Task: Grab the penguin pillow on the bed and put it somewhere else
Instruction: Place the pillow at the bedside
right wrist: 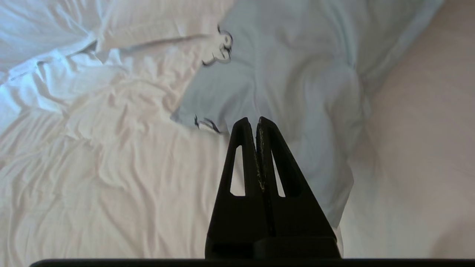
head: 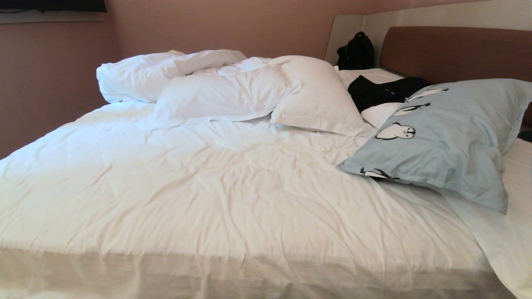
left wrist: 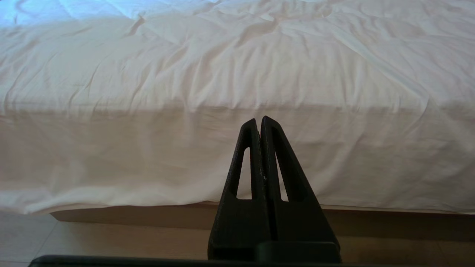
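Note:
The penguin pillow [head: 449, 137], pale blue with black-and-white penguins, lies on the right side of the bed [head: 208, 187], near the brown headboard [head: 457, 52]. In the right wrist view my right gripper [right wrist: 256, 120] hovers above the near part of the penguin pillow [right wrist: 297, 74], its fingers shut with nothing between them. The white sheet of the bed [right wrist: 111, 167] spreads beside the pillow. My left gripper [left wrist: 258, 119] is shut and empty, parked low and facing the side of the bed [left wrist: 185, 74]. Neither gripper shows in the head view.
Two white pillows [head: 224, 95] [head: 320, 95] and a rumpled duvet [head: 141, 74] lie at the far side. Black clothing [head: 382, 91] lies behind the penguin pillow, and a black bag [head: 355, 52] stands in the corner. The floor [left wrist: 111, 237] shows below the bed edge.

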Available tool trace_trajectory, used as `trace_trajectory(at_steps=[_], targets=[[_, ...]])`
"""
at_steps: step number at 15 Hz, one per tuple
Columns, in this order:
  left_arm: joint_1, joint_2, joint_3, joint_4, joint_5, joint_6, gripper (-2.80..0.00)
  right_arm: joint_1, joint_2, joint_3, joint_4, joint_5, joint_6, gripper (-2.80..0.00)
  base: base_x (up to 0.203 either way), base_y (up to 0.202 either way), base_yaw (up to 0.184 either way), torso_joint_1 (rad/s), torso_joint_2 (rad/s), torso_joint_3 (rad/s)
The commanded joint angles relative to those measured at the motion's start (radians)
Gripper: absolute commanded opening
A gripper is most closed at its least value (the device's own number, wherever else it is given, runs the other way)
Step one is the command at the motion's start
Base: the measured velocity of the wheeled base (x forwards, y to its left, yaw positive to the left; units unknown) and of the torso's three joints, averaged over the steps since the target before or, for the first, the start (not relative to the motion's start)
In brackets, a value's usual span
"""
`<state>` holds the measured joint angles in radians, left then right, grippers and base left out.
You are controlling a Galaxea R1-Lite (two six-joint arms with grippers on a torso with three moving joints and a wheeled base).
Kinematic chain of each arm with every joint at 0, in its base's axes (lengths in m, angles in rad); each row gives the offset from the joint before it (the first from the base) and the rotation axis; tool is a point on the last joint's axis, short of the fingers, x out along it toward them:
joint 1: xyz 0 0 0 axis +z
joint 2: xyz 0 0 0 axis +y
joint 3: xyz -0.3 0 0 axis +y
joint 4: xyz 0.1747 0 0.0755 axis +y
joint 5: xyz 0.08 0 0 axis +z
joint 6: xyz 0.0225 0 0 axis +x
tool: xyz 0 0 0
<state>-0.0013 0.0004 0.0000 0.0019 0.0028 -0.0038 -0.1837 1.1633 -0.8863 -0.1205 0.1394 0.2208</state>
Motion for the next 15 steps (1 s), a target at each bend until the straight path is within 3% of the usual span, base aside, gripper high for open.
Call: trace_trajectory(at_steps=[1,9,10,12,15], targets=[[0.000,0.000,0.002,0.001,0.000,-0.001,-2.80,-0.010,0.032,0.038,-0.001,0.001,0.028,-2.80,0.000,0.000,0.000,0.000,0.00,0.000],[0.000,0.000,0.002,0.000,0.000,-0.001,-2.80,-0.076,0.164,0.071,-0.003,0.000,0.080,-2.80,0.000,0.000,0.000,0.000,0.00,0.000],[0.000,0.000,0.002,0.000,0.000,-0.001,-2.80,-0.083,0.180,0.068,-0.004,0.000,0.082,0.00,0.000,0.000,0.000,0.000,0.00,0.000],[0.000,0.000,0.002,0.000,0.000,-0.001,-2.80,-0.108,0.203,0.062,-0.007,0.011,0.082,0.00,0.000,0.000,0.000,0.000,0.00,0.000],[0.000,0.000,0.002,0.000,0.000,-0.001,-2.80,-0.197,0.223,0.046,-0.043,0.122,0.072,0.00,0.000,0.000,0.000,0.000,0.00,0.000]])
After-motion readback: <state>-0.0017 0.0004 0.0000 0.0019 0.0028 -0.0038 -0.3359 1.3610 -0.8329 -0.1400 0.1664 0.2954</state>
